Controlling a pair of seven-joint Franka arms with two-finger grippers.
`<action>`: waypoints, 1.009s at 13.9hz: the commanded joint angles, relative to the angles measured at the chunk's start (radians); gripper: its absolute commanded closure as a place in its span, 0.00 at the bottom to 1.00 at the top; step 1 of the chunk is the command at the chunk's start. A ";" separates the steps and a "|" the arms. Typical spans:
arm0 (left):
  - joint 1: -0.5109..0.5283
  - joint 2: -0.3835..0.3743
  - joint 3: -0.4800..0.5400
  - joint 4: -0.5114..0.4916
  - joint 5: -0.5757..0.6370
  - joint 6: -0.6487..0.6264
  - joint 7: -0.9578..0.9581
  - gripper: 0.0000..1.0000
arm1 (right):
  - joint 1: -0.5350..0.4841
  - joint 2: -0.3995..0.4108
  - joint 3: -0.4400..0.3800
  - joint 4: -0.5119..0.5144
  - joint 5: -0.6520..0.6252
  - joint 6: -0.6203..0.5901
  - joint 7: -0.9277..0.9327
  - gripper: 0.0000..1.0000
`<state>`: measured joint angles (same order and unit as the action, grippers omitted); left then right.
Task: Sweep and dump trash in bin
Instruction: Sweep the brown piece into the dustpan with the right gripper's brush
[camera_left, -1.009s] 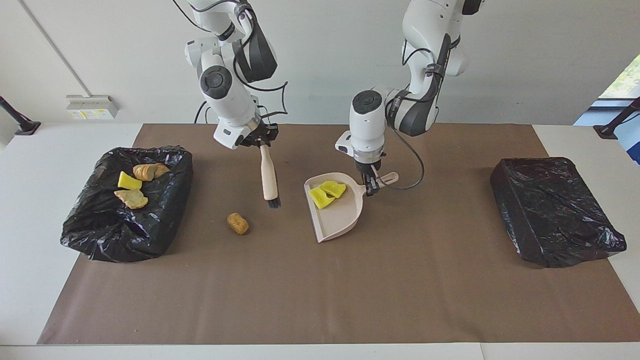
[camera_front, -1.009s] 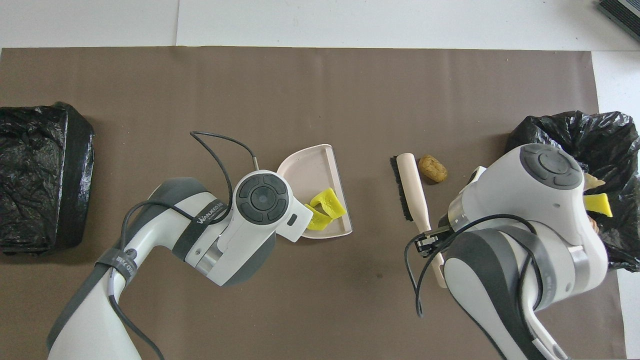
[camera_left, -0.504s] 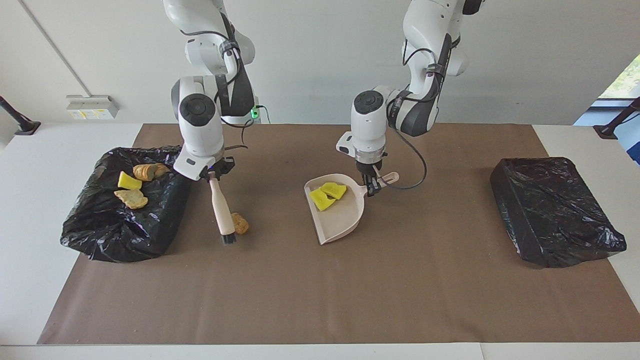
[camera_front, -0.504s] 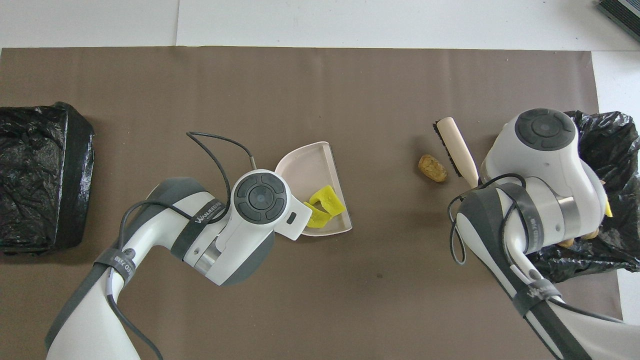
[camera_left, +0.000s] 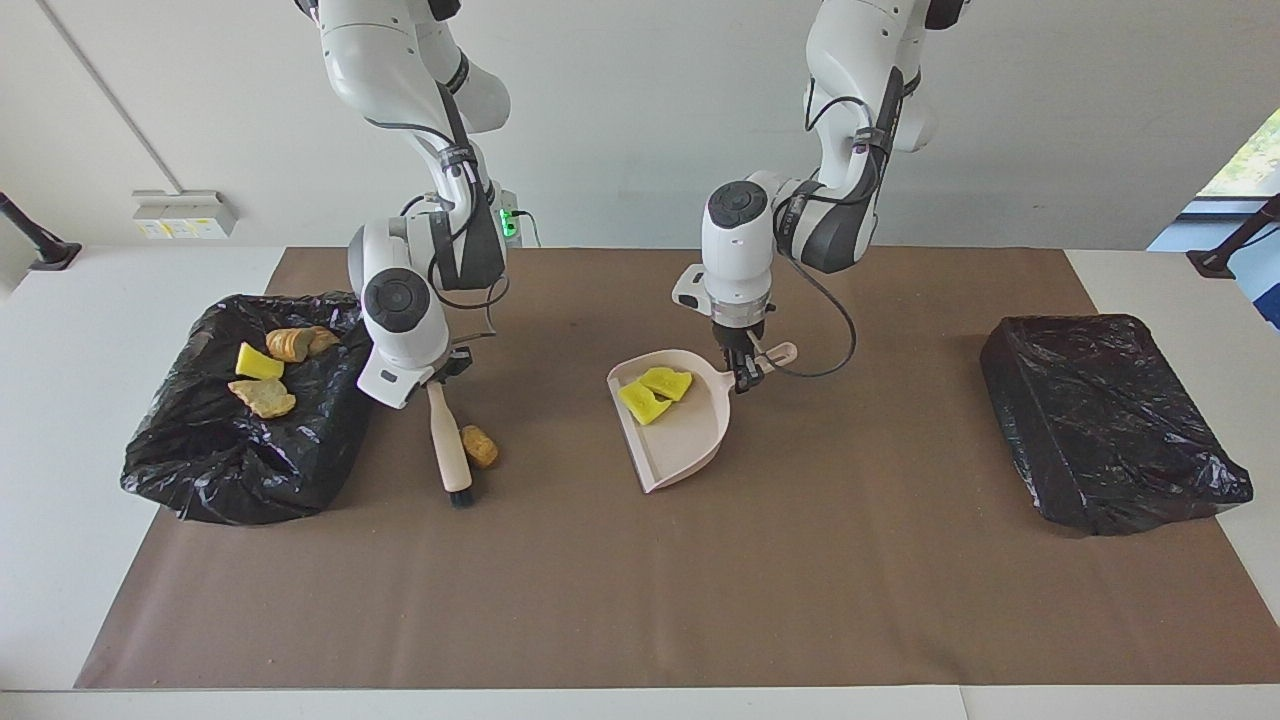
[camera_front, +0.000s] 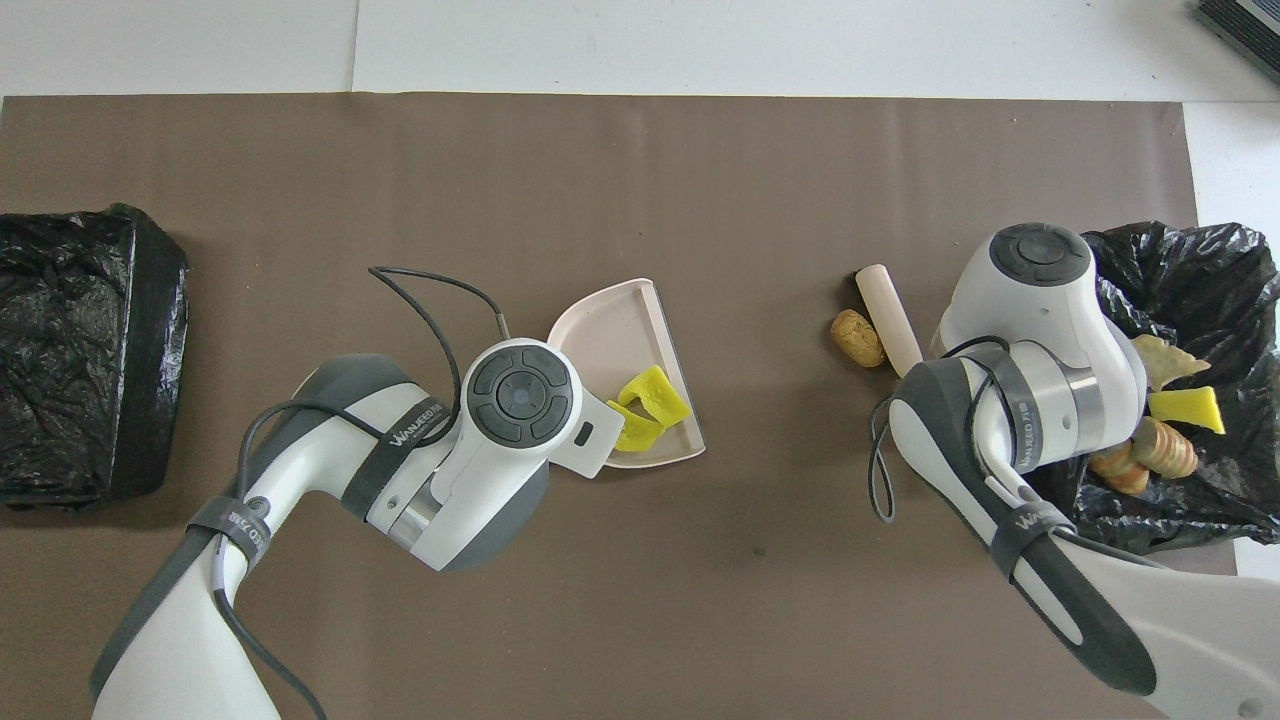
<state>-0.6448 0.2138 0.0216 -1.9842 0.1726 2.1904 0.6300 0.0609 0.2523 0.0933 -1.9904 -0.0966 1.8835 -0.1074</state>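
Facing view, left to right. At the left of the frame an open black bin bag (camera_left: 250, 420) holds part of the trash (camera_left: 262, 378) — a yellow wedge and tan chunks lying inside it. Just to its right, the right claw (camera_left: 437, 378) is pinched on the handle of the brush (camera_left: 447, 445), whose black bristles rest on the brown mat (camera_left: 640, 600) covering the counter; the brown nugget (camera_left: 479, 446) lies touching or just beside the brush on the side toward the frame's centre. At centre, the pale pink dustpan (camera_left: 690, 440) sits on the mat with two yellow foam wedges (camera_left: 655, 390) near its mouth, which faces the lower left; the left claw (camera_left: 745, 368) is pinched on its handle. At the right of the frame lies a second black bag (camera_left: 1105, 420), closed over and unused. Risks, as judged — the oval nugget may roll away from the bristles, or past the dustpan's mouth, if the stroke is fast or off-line; the dustpan may skid if the left arm does not press its lip down; tilting it early could spill the wedges.
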 joint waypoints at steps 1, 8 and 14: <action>0.007 -0.030 0.000 -0.038 -0.007 0.017 -0.015 1.00 | 0.084 -0.050 0.006 -0.079 0.110 -0.001 -0.009 1.00; 0.007 -0.031 0.000 -0.039 -0.007 0.012 -0.012 1.00 | 0.275 -0.085 0.011 -0.131 0.561 0.016 -0.023 1.00; 0.053 -0.025 -0.002 -0.030 -0.007 0.017 0.049 1.00 | 0.332 -0.172 0.014 -0.093 0.344 -0.062 0.367 1.00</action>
<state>-0.6197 0.2138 0.0225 -1.9856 0.1723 2.1901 0.6384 0.3953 0.1439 0.1056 -2.0764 0.2989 1.8693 0.1211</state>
